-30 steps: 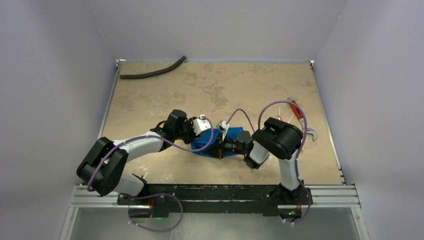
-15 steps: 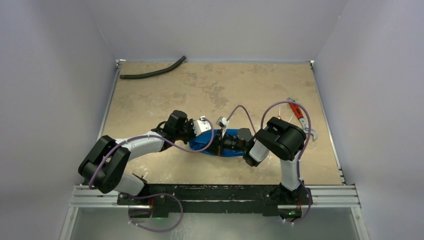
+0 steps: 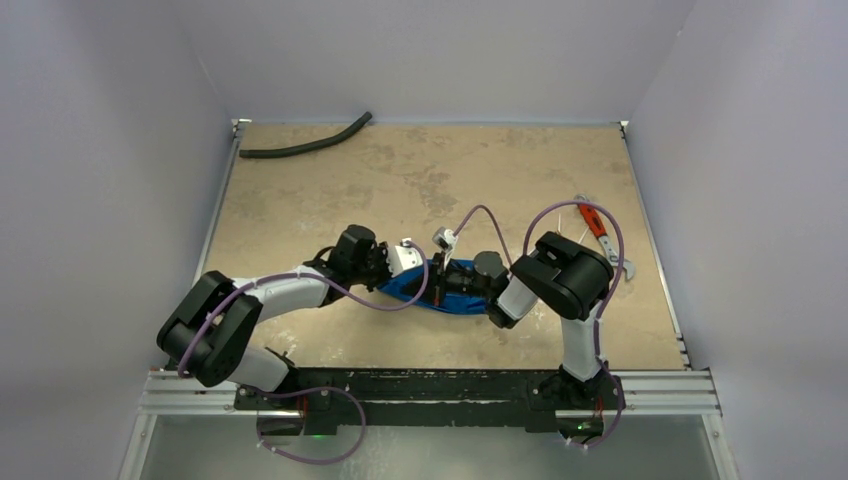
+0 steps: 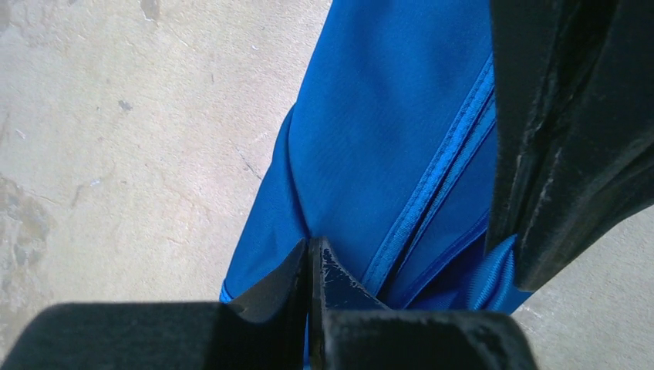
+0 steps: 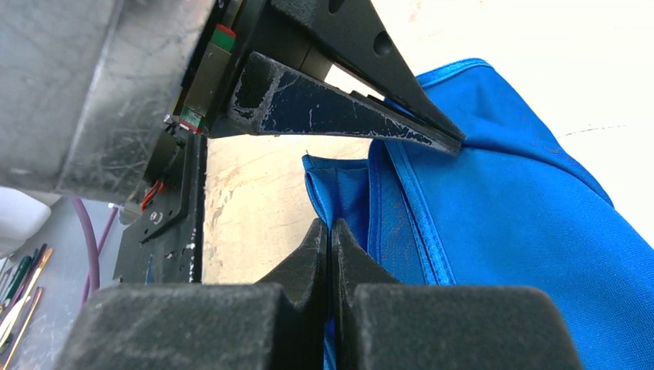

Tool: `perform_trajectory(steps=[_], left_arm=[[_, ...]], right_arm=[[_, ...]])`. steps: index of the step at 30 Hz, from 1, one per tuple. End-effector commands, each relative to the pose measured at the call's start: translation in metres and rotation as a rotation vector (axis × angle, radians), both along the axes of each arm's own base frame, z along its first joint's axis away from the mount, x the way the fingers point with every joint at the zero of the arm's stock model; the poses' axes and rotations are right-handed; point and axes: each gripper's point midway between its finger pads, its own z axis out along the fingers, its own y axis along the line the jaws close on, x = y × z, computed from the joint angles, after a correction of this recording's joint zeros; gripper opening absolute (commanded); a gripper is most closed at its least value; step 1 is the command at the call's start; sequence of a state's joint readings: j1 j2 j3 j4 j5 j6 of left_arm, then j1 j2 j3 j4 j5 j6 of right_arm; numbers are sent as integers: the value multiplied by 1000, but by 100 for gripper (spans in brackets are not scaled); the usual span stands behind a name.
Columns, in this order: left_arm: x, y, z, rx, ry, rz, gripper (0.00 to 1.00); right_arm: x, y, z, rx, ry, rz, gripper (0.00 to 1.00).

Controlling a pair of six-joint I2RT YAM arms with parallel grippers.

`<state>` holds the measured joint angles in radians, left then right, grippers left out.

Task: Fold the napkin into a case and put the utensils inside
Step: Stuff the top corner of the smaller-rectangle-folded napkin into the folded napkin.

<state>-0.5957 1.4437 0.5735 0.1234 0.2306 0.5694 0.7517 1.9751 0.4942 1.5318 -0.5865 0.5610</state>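
The blue napkin [image 3: 425, 293] lies bunched in an oblong shape on the table between my two arms. In the left wrist view my left gripper [image 4: 310, 248] is shut, with a fold of the napkin [image 4: 385, 131] pinched at its tips. My right gripper [image 5: 330, 228] is shut on a hemmed edge of the napkin [image 5: 501, 231]. The two grippers meet over the cloth, left gripper [image 3: 422, 274] and right gripper [image 3: 443, 286] almost touching. Slim copper-toned utensils [image 5: 32, 266] show at the lower left of the right wrist view, away from the cloth.
A red-handled grey wrench [image 3: 597, 222] lies near the right edge of the table [image 3: 330, 190], partly behind my right arm. A black curved hose [image 3: 305, 146] rests at the far left corner. Purple cables loop above both wrists.
My left gripper has closed on the napkin. Both grippers have drawn closer together over the cloth, and the napkin has been pulled into a lower, longer shape.
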Motion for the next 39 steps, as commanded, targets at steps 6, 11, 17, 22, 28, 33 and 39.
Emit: perform_trajectory(steps=[6,11,17,22,28,33,39], left_arm=[[8,-7,13,-37,-50,-2,0],[8,-10,19,-47,-47,-9,0],[7,-8,22,-44,-46,-7,0],[1,-7,21,-34,-39,-37,0],[0,-8,23,-37,-44,-44,0],[8,-8,30,-49,-70,-11,0],[16,-4,31,-66,-64,80,42]], right_arm=[[14,6,27,76,-80,16,0],[22,5,-2,10,11,16,0],[18,-1,-26,-39,61,12,0],[17,-4,-31,-46,96,1,0],[21,-2,-29,-70,137,-6,0],[21,-3,-31,-87,138,-6,0],[21,-4,-30,-73,125,-13,0]])
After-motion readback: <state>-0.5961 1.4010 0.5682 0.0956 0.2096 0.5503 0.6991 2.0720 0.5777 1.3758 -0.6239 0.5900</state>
